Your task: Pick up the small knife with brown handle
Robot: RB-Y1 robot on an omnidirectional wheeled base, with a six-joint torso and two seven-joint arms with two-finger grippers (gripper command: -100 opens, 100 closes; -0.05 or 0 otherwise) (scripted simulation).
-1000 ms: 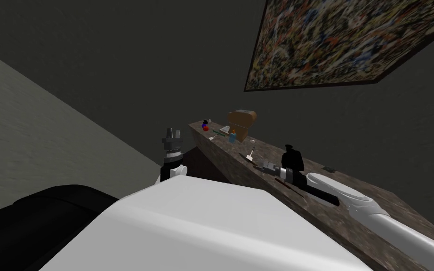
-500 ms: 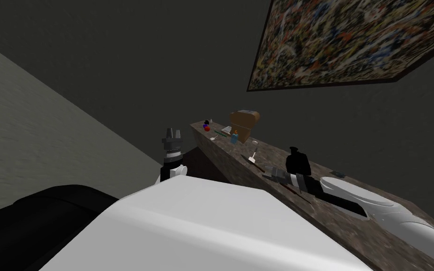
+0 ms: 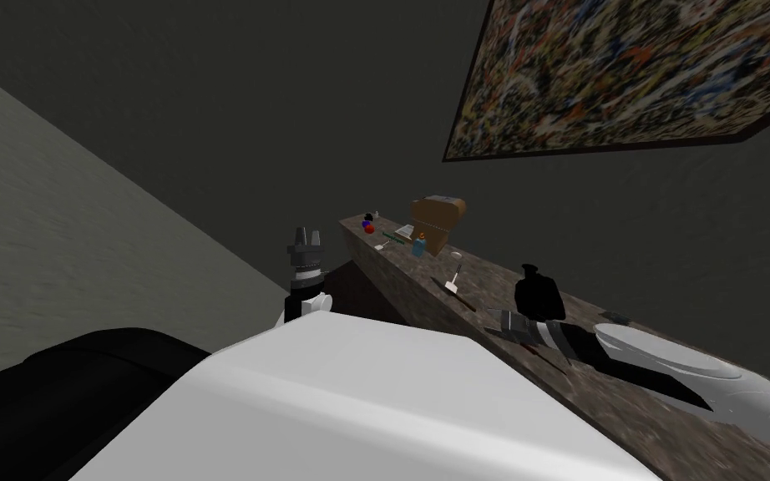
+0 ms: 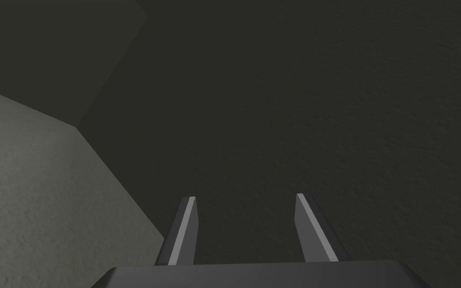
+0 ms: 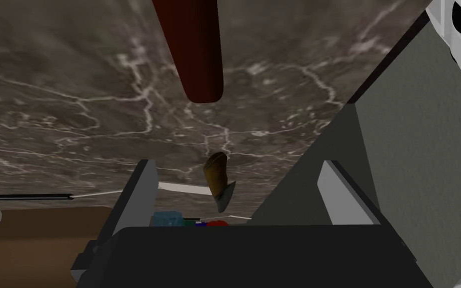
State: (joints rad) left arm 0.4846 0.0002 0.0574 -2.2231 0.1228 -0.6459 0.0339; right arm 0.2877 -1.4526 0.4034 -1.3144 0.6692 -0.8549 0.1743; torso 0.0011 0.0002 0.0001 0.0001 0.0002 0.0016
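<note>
The small knife with a brown handle [image 5: 216,179] lies on the dark veined counter [image 5: 74,110], a short way ahead of my right gripper [image 5: 237,165] and in line with the gap between its fingers. That gripper is open and holds nothing. In the head view the knife [image 3: 463,301] lies along the counter, just beyond the right gripper [image 3: 496,316]. A thin utensil with a black handle [image 5: 29,197] lies crosswise by the knife. My left gripper [image 3: 306,240] is held upright beside the counter's end, open and empty [image 4: 244,197].
A dark red handle [image 5: 194,50] lies on the counter close under my right hand. A black bottle [image 3: 538,294] stands just behind the right wrist. Farther along stand a brown box [image 3: 438,219], a blue bottle [image 3: 417,246] and small red and blue items [image 3: 367,225].
My right hand has drawn back along the counter, away from the knife. The head view has shifted slightly. The left arm has not moved.
</note>
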